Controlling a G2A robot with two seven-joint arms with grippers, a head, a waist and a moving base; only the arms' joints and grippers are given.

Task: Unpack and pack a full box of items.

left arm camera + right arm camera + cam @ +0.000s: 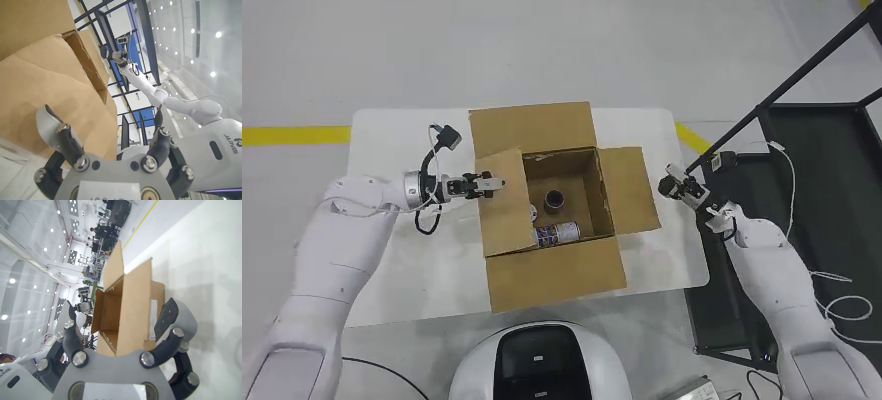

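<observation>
Left gripper (494,184) hovered over the cardboard box's (532,128) left flap, right gripper (673,186) just outside the right flap; both open, empty. Can (557,233) lay on its side inside, by the near wall, long axis left-right. Left arm was nearer.

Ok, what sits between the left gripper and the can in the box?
The top view shows an inward-folded cardboard flap between the left gripper and the can.

brown box (532,130), white table (402,150), yellow floor stripe (292,135)
</observation>
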